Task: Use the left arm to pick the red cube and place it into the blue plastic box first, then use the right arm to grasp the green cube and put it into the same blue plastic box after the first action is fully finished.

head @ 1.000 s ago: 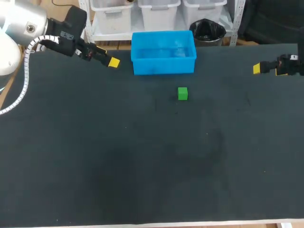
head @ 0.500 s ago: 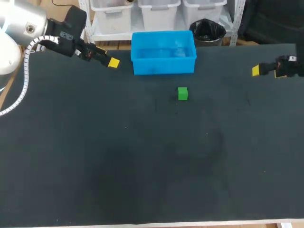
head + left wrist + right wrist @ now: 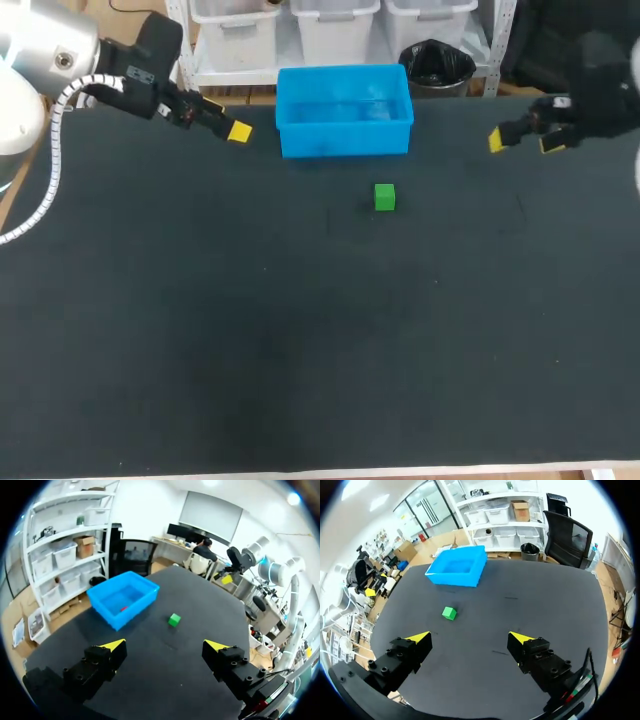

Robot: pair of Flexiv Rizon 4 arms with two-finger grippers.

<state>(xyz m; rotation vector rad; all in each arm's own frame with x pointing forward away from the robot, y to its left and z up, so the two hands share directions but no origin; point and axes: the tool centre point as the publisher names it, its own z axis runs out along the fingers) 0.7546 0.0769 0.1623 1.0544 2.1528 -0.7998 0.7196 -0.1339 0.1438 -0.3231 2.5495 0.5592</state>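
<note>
The green cube (image 3: 385, 197) rests on the black table, a little in front of the blue plastic box (image 3: 345, 140). In the left wrist view a small red cube (image 3: 123, 608) lies inside the blue box (image 3: 111, 616), with the green cube (image 3: 174, 620) to the right of it. My left gripper (image 3: 225, 125) hangs open and empty just left of the box. My right gripper (image 3: 523, 143) is open and empty above the table's back right, well right of the box. From the right wrist, the green cube (image 3: 449, 613) and blue box (image 3: 455, 579) lie far ahead of the open right gripper (image 3: 470, 638).
The black table (image 3: 300, 340) stretches wide in front of the cube. My left arm's white cable (image 3: 50, 150) loops down over the table's left edge.
My right arm has come in from the right edge and moved left toward the box, its gripper still open. The left arm and both cubes have not moved.
</note>
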